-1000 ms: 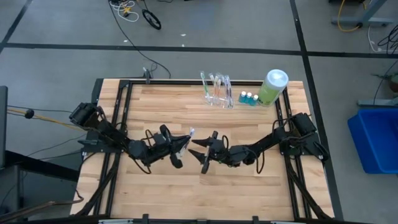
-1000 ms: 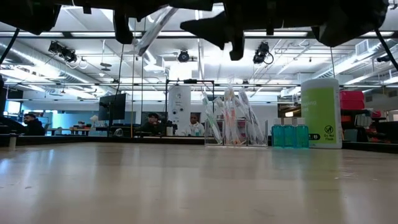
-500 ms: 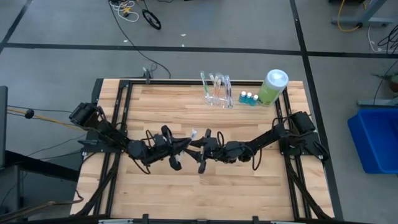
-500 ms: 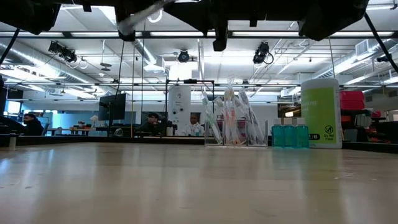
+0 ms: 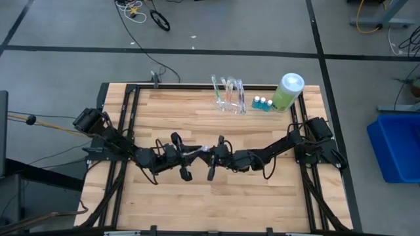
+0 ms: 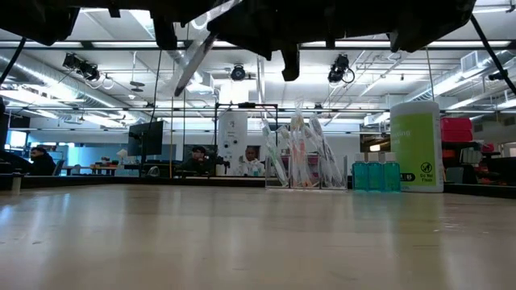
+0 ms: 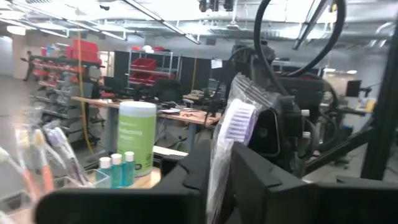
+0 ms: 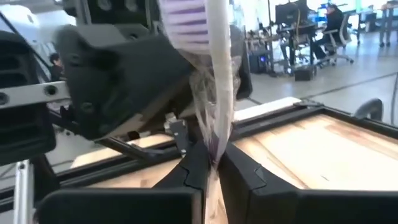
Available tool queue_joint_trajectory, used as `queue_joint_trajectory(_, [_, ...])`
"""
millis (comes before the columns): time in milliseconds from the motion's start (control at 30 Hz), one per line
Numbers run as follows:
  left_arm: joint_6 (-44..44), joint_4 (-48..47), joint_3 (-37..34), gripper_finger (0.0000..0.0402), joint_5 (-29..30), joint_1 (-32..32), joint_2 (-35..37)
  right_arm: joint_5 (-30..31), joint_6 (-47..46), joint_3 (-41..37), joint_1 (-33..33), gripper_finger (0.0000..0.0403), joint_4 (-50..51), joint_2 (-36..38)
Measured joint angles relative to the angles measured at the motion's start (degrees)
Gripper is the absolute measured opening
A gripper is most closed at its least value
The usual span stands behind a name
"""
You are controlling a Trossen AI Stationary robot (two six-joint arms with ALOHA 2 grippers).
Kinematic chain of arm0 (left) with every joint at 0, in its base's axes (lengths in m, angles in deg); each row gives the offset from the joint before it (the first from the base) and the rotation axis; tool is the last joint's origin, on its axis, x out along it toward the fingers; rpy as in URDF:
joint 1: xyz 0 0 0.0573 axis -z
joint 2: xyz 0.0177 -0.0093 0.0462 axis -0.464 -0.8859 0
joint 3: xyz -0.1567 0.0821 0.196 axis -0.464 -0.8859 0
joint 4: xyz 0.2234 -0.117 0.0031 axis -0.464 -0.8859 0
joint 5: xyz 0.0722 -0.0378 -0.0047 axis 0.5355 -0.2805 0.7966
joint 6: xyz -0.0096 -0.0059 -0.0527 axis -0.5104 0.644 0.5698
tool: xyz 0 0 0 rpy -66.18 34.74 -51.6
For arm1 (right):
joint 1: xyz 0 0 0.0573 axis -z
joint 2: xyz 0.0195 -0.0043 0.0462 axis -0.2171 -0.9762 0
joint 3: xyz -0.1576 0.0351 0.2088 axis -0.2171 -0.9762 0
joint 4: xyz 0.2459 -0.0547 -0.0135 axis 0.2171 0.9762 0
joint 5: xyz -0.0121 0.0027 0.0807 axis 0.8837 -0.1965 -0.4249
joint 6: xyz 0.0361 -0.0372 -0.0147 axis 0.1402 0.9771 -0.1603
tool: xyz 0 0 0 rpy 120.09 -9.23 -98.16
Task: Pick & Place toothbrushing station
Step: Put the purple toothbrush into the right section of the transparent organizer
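Note:
A toothbrush [image 5: 201, 150] with purple bristles, in a clear wrapper, hangs above the table's middle between my two grippers. My left gripper [image 5: 191, 155] comes from the left and my right gripper [image 5: 212, 153] from the right; the right is shut on the brush and the left is opening. In the low view the toothbrush [image 6: 193, 61] slants high over the table. The toothbrushing station [image 5: 230, 96], a clear rack with upright brushes, stands on its base at the table's far edge, also seen as the rack [image 6: 302, 155] in the low view. My left gripper is letting go of the wrapped brush's handle [image 7: 217, 177] between its two fingers, which come level from the table's left. The bristle head [image 7: 239, 119] sticks out past the fingertips, clear of the table. My right gripper pinches the wrapped brush just below its bristle head [image 8: 212, 154] between its two fingertips. The fingers come level from the table's right. The brush is lifted clear of the table.
A big light-green bottle [image 5: 287, 92] with a white cap and small white-capped blue bottles [image 5: 262, 103] stand right of the rack at the far edge. Bare wood [image 5: 223, 203] lies under and in front of the grippers. People sit in the room beyond.
My right gripper has moved toward the table's left, up to the left gripper, and has shut on the toothbrush near its head. The left gripper has stayed about in place with the brush, which has tipped a little.

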Motion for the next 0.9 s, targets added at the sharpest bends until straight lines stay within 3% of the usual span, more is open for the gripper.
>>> queue_joint_trajectory(233, [-1.61,1.01,0.01,0.014,0.58,0.65,0.06,0.03,-2.32,-0.74,0.0,0.0022,5.58,0.01])
queue_joint_trajectory(467, [-3.71,-2.3,0.06,0.0187,5.04,2.4,2.79,3.36,-8.32,-4.28,-0.18,0.0029,9.29,-0.07])
queue_joint_trajectory(667, [-3.73,-19.11,-0.04,0.0207,11.9,4.11,9.34,7.26,-12.78,-9.42,-2.37,0.0025,9.47,0.83])
queue_joint_trajectory(900, [11.42,-45.75,-0.07,0.0217,17.24,2.47,13.26,14.06,-14.04,-16.26,-7.04,0.0023,12.56,10.01])
